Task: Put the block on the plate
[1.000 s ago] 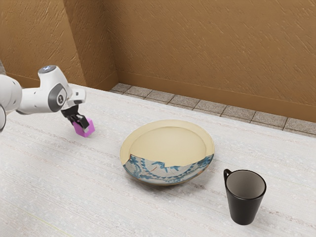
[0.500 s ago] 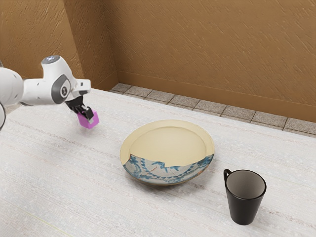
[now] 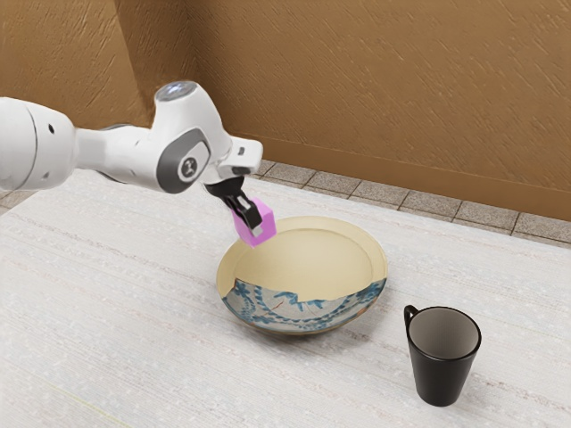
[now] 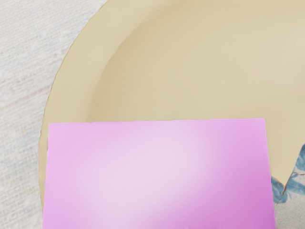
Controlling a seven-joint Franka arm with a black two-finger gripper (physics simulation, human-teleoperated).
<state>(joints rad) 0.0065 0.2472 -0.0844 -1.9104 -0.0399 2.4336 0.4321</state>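
The gripper [image 3: 255,221] has carried the pink block [image 3: 267,226] from beside the plate [image 3: 373,252] to above the plate's rim at the exterior view's left.

Block [image 3: 267,219] above plate [image 3: 312,259], mug [image 3: 441,379] near plate

Bright, soft light. Table [image 3: 107,312] around the plate [image 3: 312,254] is pale, evenly lit; faint soft-edged shadow sits under the plate's rim. Wall [image 3: 375,98] beyond the plate is dimmer. Wrist view: whitish glare across block [image 4: 143,176] over the plate.
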